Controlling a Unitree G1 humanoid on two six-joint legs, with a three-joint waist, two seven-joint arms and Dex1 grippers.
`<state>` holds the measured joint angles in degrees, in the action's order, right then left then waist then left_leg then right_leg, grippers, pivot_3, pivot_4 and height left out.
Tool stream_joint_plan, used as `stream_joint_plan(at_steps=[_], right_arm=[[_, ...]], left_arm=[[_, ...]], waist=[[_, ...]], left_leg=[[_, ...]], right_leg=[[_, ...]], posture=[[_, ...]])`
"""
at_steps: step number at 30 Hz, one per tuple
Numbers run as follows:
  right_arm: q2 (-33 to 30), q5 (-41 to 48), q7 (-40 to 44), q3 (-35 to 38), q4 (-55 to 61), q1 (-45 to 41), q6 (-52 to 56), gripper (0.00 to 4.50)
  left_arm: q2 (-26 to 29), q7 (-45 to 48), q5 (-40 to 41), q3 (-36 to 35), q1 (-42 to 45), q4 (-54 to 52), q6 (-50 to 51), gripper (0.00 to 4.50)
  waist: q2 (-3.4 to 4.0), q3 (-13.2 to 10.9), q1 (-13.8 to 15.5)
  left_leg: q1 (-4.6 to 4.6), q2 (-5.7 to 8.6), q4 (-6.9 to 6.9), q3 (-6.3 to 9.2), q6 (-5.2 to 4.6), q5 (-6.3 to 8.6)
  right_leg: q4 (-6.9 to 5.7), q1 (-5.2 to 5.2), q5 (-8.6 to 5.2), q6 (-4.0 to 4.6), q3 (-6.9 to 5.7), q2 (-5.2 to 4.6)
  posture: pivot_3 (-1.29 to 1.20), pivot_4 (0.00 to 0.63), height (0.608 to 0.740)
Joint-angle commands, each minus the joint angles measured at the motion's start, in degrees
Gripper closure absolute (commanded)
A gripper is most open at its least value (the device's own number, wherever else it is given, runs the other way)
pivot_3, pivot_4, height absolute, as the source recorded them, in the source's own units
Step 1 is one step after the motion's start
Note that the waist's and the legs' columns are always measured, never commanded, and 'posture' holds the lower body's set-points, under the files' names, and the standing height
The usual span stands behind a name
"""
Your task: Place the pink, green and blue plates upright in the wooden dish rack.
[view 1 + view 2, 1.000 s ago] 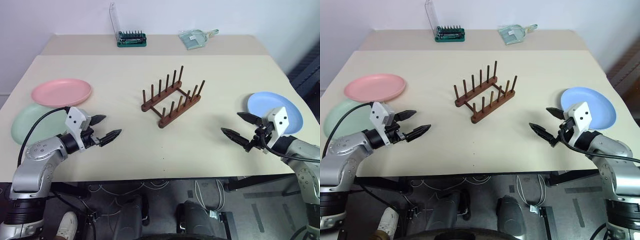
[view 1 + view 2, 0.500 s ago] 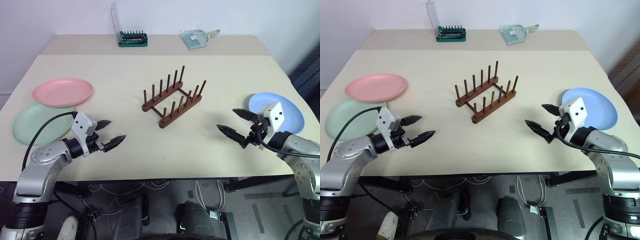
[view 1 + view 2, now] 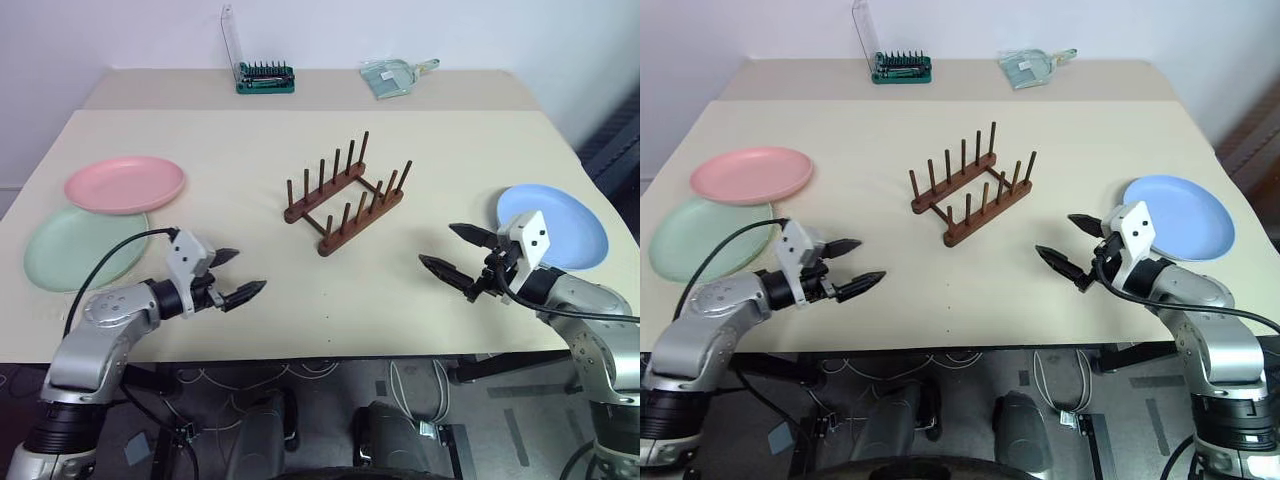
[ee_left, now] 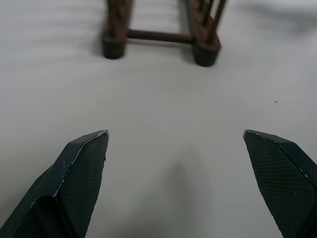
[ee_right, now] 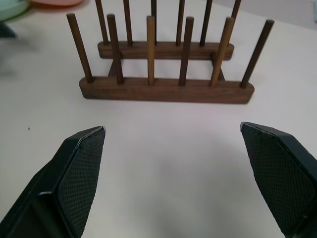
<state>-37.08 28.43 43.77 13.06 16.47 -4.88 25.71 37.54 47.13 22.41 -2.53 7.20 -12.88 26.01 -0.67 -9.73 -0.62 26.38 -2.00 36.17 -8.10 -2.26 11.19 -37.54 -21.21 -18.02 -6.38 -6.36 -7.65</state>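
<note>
Both released and empty: left hand point(image 3: 238, 275) and right hand point(image 3: 452, 250) over the desk point(image 3: 250, 150), flanking the wooden dish rack point(image 3: 346, 195); plates flat, pink point(image 3: 124, 184), green point(image 3: 62, 248), blue point(image 3: 570, 218).

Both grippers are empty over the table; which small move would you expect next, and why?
Probably the left gripper moves on to the wooden dish rack. It is open, already heading that way, and the wooden dish rack holds no plates yet.
</note>
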Motion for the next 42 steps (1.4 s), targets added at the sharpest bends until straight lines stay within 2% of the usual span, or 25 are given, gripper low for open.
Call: stream_joint_plan(at_steps=[1, 3, 6, 10, 19, 22, 28, 33, 37, 42], right_arm=[[0.76, 1.69, -1.02, -0.16, 5.41, 0.07, 0.36, 0.04], [1.16, 1.73, -1.52, -0.32, 6.18, 0.59, 0.36, 0.04], [1.77, 1.35, -2.46, -0.87, 7.10, 2.04, 0.27, 0.04], [2.43, 1.37, -3.30, -1.27, 7.63, 2.34, -0.04, 0.04], [3.65, 1.28, -5.40, -1.62, 9.60, 4.62, -0.71, 0.04], [3.80, 1.25, -5.88, -1.80, 10.04, 4.62, -0.71, 0.00], [3.52, 1.24, -6.23, -1.77, 10.43, 4.91, -0.73, 0.00], [2.52, 0.43, -6.21, -1.99, 10.80, 6.07, -0.28, 0.00], [-0.53, -1.94, -5.13, -2.75, 11.10, 10.38, 0.70, 0.00], [-1.33, -1.95, -4.69, -1.98, 12.29, 13.87, 1.22, 0.00]], left_arm=[[-2.31, -0.23, -2.74, 4.12, 3.63, 1.49, -2.46, 0.00], [-4.48, -0.60, -4.03, 6.06, 5.42, 3.53, -3.64, 0.00], [-10.41, -5.76, -11.74, 12.34, 10.65, 9.76, -8.02, 0.00], [-16.82, -7.36, -14.09, 16.53, 13.53, 14.93, -8.46, 0.00], [-26.71, -16.71, -20.93, 19.43, 17.21, 23.13, -7.40, 0.00], [-27.84, -17.00, -21.14, 18.76, 17.32, 24.16, -8.42, 0.86], [-28.54, -16.62, -21.04, 17.18, 18.73, 29.21, -11.43, 3.76], [-27.71, -12.93, -20.02, 16.82, 19.06, 31.83, -16.25, 3.74], [-23.61, -2.70, -18.37, 17.67, 19.77, 31.50, -22.47, 3.74], [-19.03, 10.68, -15.93, 18.94, 21.78, 31.77, -26.96, 3.74]], waist=[[0.01, 0.00, -0.01], [-0.01, 0.00, 0.03], [-0.01, 0.02, 0.42], [0.00, 0.03, 0.28], [0.15, 0.19, 0.85], [0.21, 0.25, 1.22], [0.44, 0.44, 1.32], [0.63, 0.63, 1.30], [0.64, 0.63, 0.96], [0.64, 0.63, 0.00]], left_leg=[[0.00, 0.01, 0.00, 0.00, 0.00, 0.00], [0.02, 0.02, 0.01, 0.00, -0.01, 0.00], [0.00, 0.03, 0.03, 0.01, -0.02, 0.01], [0.03, 0.05, 0.08, 0.00, -0.08, 0.04], [-0.07, 0.05, 0.14, 0.04, -0.12, 0.06], [-0.07, 0.05, 0.25, 0.04, -0.20, 0.11], [-0.10, 0.05, 0.30, 0.06, -0.23, 0.13], [-0.14, 0.04, 0.36, 0.09, -0.28, 0.16], [-0.12, 0.03, 0.33, 0.09, -0.28, 0.18], [-0.12, 0.01, 0.21, 0.07, -0.22, 0.14]], right_leg=[[0.00, -0.01, 0.00, 0.00, 0.00, -0.01], [0.00, 0.00, 0.00, 0.00, 0.00, -0.01], [0.01, 0.07, 0.00, -0.01, -0.01, -0.01], [0.01, 0.05, 0.00, -0.02, -0.01, -0.01], [0.01, 0.21, 0.00, -0.02, -0.02, -0.03], [0.01, 0.26, 0.01, -0.03, -0.02, -0.05], [0.02, 0.32, 0.01, -0.03, -0.04, -0.06], [0.02, 0.40, 0.01, -0.04, -0.05, -0.06], [0.06, 0.36, 0.01, -0.03, -0.05, -0.05], [0.06, 0.29, 0.01, -0.03, -0.05, -0.02]], posture=[[0.00, 0.150, 0.736], [0.00, 0.150, 0.736], [0.00, 0.150, 0.736], [0.00, 0.150, 0.736], [0.00, 0.150, 0.736], [0.00, 0.150, 0.736], [0.00, 0.150, 0.736], [0.00, 0.150, 0.736], [0.00, 0.150, 0.736], [0.00, 0.150, 0.736]])
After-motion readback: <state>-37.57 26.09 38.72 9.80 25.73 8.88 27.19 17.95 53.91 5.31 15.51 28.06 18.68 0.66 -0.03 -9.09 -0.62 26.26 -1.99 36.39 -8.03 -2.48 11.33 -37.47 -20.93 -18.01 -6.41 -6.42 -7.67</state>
